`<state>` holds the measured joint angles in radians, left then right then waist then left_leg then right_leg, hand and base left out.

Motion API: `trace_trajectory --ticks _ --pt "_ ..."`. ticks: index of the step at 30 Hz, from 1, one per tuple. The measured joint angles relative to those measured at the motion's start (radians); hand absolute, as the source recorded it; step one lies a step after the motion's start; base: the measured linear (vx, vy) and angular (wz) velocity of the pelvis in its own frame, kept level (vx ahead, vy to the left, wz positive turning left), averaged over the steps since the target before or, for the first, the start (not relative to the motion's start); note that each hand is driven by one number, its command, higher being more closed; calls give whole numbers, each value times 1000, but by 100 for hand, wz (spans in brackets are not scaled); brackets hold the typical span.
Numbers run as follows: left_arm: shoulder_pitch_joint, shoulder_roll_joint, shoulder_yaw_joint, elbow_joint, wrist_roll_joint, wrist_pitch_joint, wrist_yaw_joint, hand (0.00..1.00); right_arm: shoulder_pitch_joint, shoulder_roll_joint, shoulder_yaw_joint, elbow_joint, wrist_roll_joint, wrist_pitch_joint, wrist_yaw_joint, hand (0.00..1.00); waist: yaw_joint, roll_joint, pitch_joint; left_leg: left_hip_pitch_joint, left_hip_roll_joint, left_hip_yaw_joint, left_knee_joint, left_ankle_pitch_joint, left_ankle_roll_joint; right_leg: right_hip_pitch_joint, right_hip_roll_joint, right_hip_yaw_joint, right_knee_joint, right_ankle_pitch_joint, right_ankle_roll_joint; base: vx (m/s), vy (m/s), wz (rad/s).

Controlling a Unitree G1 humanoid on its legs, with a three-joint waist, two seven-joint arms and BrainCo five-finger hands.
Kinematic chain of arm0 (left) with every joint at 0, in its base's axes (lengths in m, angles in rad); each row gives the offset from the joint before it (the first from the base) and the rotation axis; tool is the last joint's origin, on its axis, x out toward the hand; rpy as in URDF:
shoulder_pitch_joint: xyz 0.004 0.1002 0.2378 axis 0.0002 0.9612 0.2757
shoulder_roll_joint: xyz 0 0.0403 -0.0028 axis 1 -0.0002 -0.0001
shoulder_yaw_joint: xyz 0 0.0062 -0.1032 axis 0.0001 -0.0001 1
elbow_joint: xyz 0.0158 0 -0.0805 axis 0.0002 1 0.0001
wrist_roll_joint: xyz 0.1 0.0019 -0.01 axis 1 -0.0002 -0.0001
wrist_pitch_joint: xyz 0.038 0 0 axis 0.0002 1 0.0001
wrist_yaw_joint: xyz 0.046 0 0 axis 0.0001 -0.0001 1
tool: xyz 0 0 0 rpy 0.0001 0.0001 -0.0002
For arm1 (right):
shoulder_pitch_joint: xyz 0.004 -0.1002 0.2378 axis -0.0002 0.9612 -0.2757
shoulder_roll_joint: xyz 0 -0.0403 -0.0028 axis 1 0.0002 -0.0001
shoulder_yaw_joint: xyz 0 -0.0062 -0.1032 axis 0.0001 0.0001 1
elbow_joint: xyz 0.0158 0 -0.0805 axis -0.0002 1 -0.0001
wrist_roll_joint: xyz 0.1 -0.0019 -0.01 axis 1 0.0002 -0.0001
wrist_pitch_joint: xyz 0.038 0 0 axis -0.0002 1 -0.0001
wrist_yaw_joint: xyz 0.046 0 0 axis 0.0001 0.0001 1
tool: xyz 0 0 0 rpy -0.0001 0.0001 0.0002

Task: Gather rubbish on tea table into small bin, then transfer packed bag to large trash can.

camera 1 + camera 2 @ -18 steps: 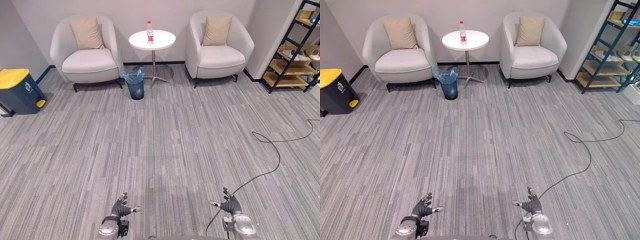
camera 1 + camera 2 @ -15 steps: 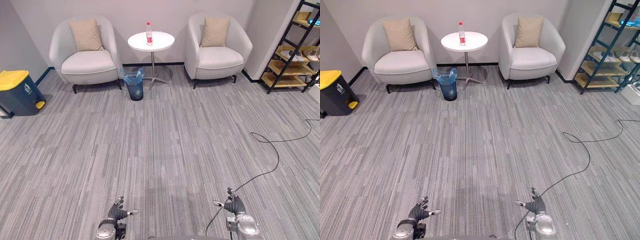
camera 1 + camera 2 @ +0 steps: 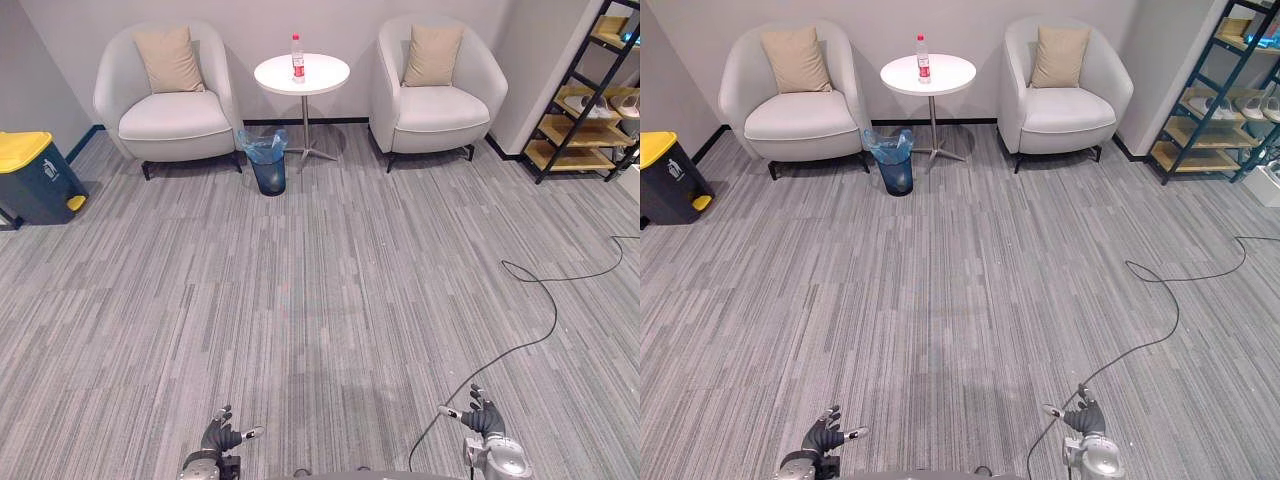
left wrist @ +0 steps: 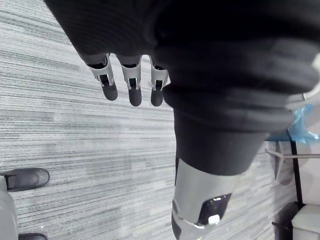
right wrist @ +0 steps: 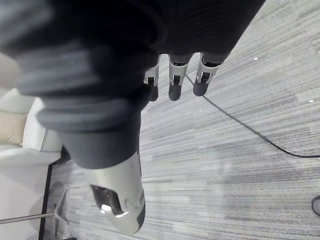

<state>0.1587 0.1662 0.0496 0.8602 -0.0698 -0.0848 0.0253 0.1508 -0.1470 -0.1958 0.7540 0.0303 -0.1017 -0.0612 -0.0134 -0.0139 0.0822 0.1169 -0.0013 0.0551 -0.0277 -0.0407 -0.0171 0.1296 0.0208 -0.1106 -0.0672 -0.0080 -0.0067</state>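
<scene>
A clear bottle with a red cap (image 3: 297, 56) stands on the round white tea table (image 3: 318, 79) between two armchairs at the far wall. Beside the table's foot stands the small bin (image 3: 267, 162), lined with a blue bag. The large dark trash can with a yellow lid (image 3: 31, 177) sits at the far left by the wall. My left hand (image 3: 219, 438) and right hand (image 3: 482, 423) hang low at the near edge, far from the table, both open with relaxed fingers (image 4: 132, 87) and nothing in them.
Two light grey armchairs (image 3: 170, 108) (image 3: 437, 95) with beige cushions flank the table. A dark shelf rack with shoes (image 3: 590, 100) stands at the far right. Grey striped carpet (image 3: 320, 290) stretches between me and the table.
The camera has shifted and the whole scene moved a little. Both hands have sunk lower towards the near edge of the view. Nothing on the table or floor has moved.
</scene>
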Motion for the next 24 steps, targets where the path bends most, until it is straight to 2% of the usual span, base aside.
trace_trajectory --ticks 3,17,24 --pt "1 -8 -1 0 -1 0 0 0 3 1 0 1 2 0 0 0 0 2 1 2 0 0 1 0 0 0 -1 -2 1 -7 11 -42 -6 1" --pt "18 -18 -18 0 -3 2 -1 0 8 20 -34 8 9 2 -2 0 0 2 1 -5 1 7 -7 -2 -2 -13 0 1 -4 -7 9 -7 -1 0" --pt "18 -18 -20 -5 -19 2 -1 0 -2 22 -34 8 18 3 -2 0 5 0 -3 -44 5 36 15 -26 4 -49 4 26 -3 -12 14 1 0 -11"
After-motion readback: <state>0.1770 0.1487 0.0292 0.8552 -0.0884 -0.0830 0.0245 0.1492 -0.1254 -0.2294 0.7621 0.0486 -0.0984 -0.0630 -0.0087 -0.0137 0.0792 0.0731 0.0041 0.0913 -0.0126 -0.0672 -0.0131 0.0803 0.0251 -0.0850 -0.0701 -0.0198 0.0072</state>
